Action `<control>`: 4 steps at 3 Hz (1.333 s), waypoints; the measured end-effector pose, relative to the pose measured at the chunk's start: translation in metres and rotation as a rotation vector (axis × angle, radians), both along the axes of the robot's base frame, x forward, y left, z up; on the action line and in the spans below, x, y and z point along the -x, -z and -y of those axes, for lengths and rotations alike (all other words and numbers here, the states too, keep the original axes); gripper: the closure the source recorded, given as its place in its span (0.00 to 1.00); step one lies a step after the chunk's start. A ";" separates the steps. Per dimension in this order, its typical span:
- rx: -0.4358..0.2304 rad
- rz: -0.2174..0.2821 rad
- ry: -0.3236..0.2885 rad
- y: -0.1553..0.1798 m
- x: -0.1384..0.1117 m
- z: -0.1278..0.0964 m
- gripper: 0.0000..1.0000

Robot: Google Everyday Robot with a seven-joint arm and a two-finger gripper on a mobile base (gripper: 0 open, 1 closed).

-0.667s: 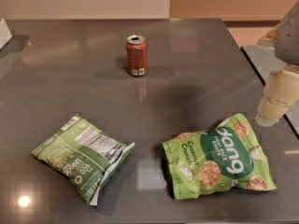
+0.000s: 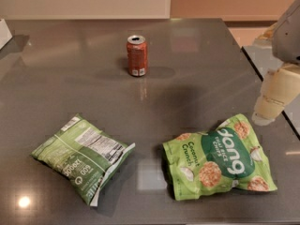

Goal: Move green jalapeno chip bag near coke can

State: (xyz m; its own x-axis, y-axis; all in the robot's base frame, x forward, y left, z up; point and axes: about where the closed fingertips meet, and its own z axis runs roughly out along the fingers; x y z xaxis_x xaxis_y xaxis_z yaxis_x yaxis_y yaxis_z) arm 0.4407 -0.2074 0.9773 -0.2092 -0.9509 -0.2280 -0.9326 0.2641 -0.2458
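The green jalapeno chip bag [image 2: 83, 158] lies flat at the front left of the dark grey table [image 2: 197, 64], its white nutrition panel facing up. The coke can [image 2: 137, 56] stands upright at the back centre, far from the bag. My gripper [image 2: 274, 100] shows as a cream-coloured part at the right edge of the camera view, above the table's right side and well away from both the bag and the can. It holds nothing that I can see.
A larger bright green "Dang" rice-chip bag [image 2: 218, 158] lies at the front right, just below the gripper. The table's right edge [image 2: 267, 86] runs close beside the gripper. A white object [image 2: 3, 32] sits at the far left edge.
The gripper has shifted slightly left at the right edge. The bags and the can have not moved.
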 end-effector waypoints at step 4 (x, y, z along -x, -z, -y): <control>-0.177 -0.074 -0.130 0.043 0.006 -0.168 0.00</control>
